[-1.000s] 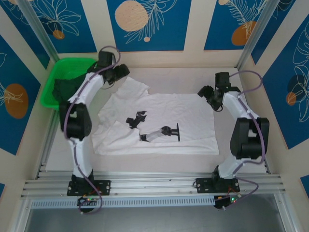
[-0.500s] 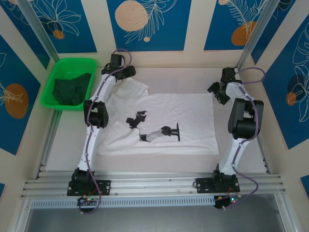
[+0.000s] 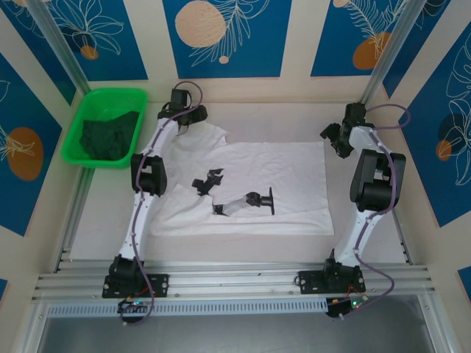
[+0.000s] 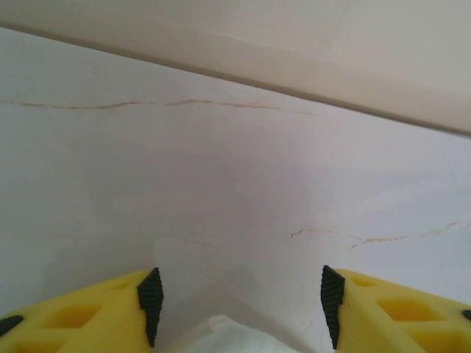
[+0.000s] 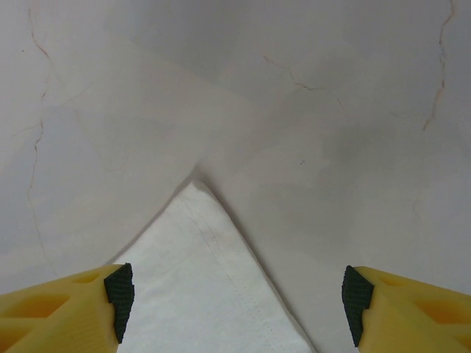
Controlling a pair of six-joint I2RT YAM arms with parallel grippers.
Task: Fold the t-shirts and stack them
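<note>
The white t-shirt (image 3: 287, 173) lies spread out flat in the middle of the surface (image 3: 265, 121). It has a small black print (image 3: 243, 200) on it. The shirt lies sideways, so its long way runs from left to right. Its straight edge is on the right. One sleeve (image 3: 208, 136) sticks out at the far left, and the cloth on the left side is a bit rumpled.

The dark green t-shirt (image 3: 103, 136) sits bunched up in the green tray (image 3: 114, 93) at the far left, well away from the white one.

The left gripper (image 3: 193, 116) is at the far tip of the sleeve. Its yellow fingers (image 4: 110, 309) stand apart, and a little bit of white cloth peeks up between them. They are not pinching it.

The right gripper (image 3: 333, 140) is at the far right corner (image 5: 199, 257) of the white shirt. Its fingers are wide apart, with the pointed corner lying flat between them.
</note>
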